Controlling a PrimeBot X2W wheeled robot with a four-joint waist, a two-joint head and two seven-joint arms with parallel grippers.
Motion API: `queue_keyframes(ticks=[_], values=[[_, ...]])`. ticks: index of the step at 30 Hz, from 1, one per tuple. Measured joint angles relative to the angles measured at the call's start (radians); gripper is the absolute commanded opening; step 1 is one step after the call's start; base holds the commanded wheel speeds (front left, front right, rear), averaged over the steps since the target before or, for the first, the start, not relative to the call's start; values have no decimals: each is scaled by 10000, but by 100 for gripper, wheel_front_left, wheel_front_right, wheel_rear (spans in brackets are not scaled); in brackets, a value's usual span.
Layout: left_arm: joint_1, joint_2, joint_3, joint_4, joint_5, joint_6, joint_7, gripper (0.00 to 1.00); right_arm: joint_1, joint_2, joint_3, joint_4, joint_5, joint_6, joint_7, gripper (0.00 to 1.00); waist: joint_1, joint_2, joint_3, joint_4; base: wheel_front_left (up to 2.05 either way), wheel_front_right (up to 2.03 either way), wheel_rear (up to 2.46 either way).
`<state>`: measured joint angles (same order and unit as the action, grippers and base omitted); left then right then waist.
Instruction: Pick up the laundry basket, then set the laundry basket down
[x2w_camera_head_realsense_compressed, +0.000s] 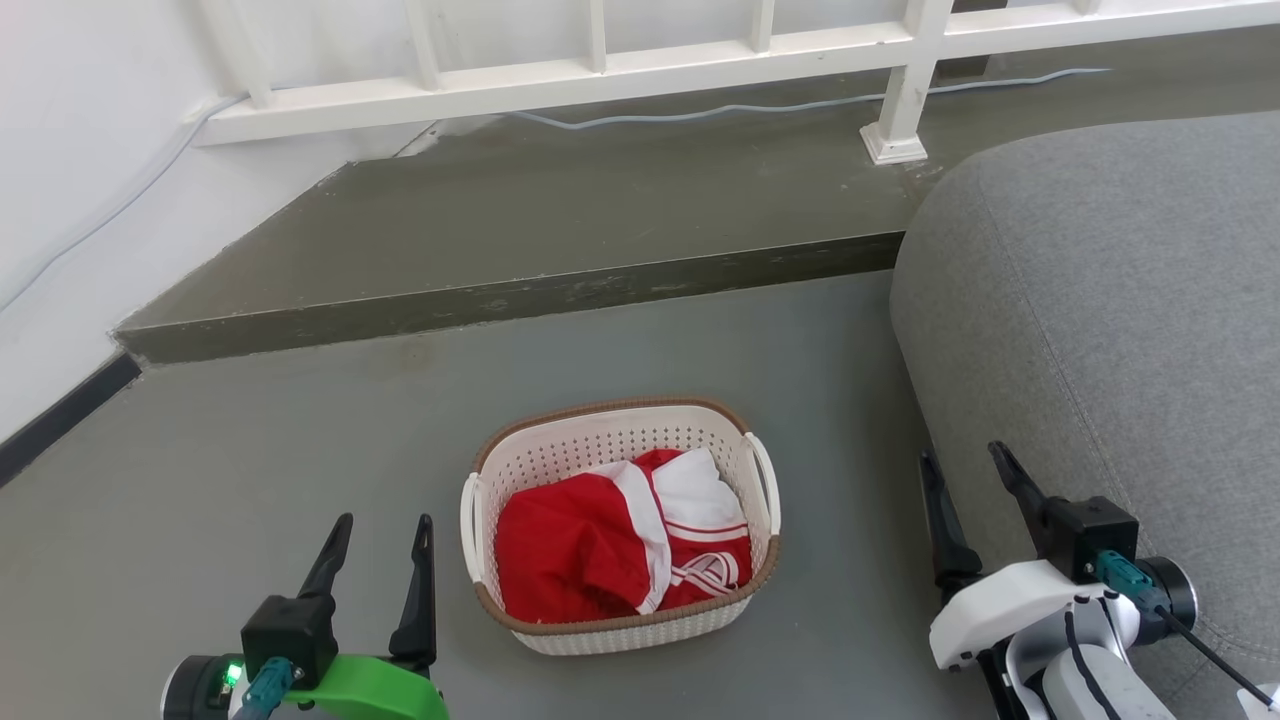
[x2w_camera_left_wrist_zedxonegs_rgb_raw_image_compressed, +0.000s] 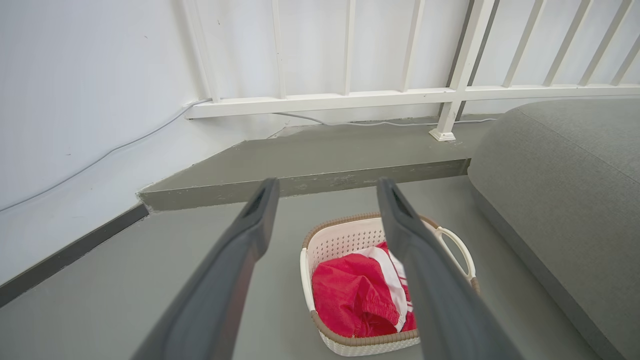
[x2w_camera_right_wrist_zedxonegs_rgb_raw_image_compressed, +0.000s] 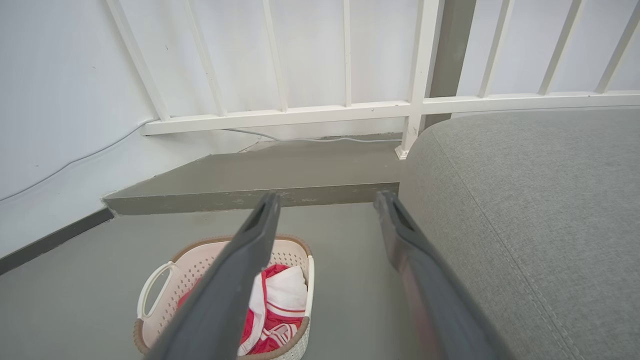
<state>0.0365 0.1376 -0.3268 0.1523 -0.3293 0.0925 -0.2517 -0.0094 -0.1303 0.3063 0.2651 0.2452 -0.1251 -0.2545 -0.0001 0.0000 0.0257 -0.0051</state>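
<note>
Grey floor lies beneath me. Nearest, my left gripper and right gripper hover with fingers spread, holding nothing. Between them, touching neither, the laundry basket sits on the floor with red-and-white clothing inside. A grey cushion lies at my right; beyond are a raised step and a white railing.

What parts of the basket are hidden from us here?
1. Head view: the red-and-white clothes hide the bottom of the laundry basket.
2. Left wrist view: a finger of the left gripper covers part of the basket.
3. Right wrist view: the bottom edge cuts off the basket's near end.
</note>
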Motion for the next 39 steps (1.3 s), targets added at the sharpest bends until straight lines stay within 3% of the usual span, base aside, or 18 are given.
queue_keyframes(ticks=[12,13,24,39], values=[[80,-13,52,-209,192,0,0,100,191,61,-90,-165,-104,0,0,100,0,0,37,27,0,0,0],[85,-19,54,-211,196,0,0,0,191,67,-92,-167,-104,0,0,0,0,0,38,29,0,0,0],[307,-184,-82,357,-203,-48,46,0,644,230,-52,316,238,109,4,0,0,0,27,29,0,0,0],[308,-284,345,238,-2220,-322,412,0,650,341,-483,52,2466,439,366,0,0,0,-1,31,0,0,0]])
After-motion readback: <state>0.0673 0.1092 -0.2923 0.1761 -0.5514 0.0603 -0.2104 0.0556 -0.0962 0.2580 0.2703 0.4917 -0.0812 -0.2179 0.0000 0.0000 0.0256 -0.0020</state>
